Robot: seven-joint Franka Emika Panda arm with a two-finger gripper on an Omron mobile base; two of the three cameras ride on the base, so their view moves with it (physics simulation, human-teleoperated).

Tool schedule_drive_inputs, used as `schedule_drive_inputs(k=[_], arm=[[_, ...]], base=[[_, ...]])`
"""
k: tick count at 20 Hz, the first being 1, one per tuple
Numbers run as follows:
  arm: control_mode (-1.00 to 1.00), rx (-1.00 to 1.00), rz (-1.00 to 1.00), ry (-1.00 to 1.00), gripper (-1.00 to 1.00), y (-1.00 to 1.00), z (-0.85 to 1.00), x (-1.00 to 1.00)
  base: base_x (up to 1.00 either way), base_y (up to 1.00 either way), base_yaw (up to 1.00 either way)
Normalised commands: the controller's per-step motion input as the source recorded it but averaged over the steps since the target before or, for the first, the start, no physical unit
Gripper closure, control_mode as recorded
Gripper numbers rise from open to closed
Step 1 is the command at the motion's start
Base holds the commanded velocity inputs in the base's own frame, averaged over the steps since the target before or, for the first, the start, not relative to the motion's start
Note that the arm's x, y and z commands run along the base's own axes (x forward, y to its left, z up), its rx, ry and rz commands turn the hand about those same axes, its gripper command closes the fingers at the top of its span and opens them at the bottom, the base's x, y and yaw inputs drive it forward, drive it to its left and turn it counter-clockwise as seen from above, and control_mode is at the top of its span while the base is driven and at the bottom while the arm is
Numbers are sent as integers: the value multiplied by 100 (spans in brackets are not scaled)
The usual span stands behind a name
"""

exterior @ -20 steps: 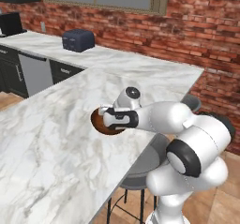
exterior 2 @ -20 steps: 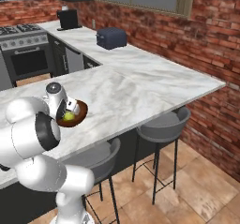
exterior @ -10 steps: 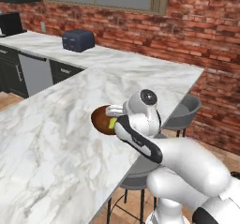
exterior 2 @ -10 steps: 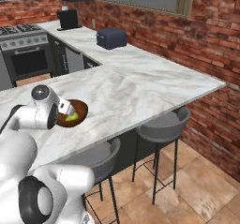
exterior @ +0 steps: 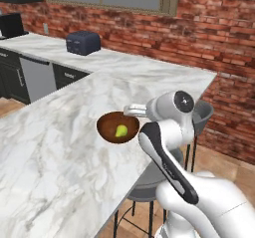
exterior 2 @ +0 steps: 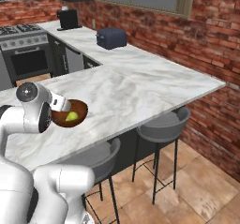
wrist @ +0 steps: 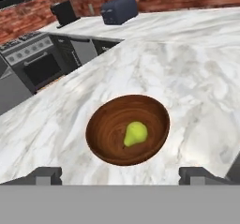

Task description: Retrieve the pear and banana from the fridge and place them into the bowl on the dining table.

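Observation:
The pear (wrist: pixel 135 133) lies loose inside the dark reddish-brown bowl (wrist: pixel 105 129), a little right of its middle. The bowl (exterior: pixel 104 127) stands on the white marble dining table (exterior: pixel 60 157), close to its near edge. My gripper (wrist: pixel 121 174) is open and empty, above the bowl's near side, with the pear (exterior: pixel 120 131) in front of the fingertips. From the right base view the gripper (exterior 2: pixel 63 104) sits just left of the bowl (exterior 2: pixel 79 108), which holds the pear (exterior 2: pixel 71 117). The banana and the fridge are out of view.
A dark toaster (exterior: pixel 83 42) stands on the far counter by the brick wall. Beyond it are a stove (exterior 2: pixel 26 49) and a black coffee machine (exterior 2: pixel 69 18). Grey bar stools (exterior 2: pixel 161 127) are tucked under the table's near edge.
The hand has risen and drawn back from low over the bowl towards the table's near edge. The pear stays in the bowl, and the jaws remain open.

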Motion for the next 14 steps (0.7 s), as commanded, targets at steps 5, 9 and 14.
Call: schedule_drive_inputs(k=[5, 9, 14], arm=[[-100, 0, 0, 1, -100, -22, 100, -87], [-100, 0, 0, 3, -100, -47, 100, -93], [-100, 0, 0, -1, -100, -44, 66, -99]], base=[[0, 0, 0], [0, 0, 0], [0, 0, 0]])
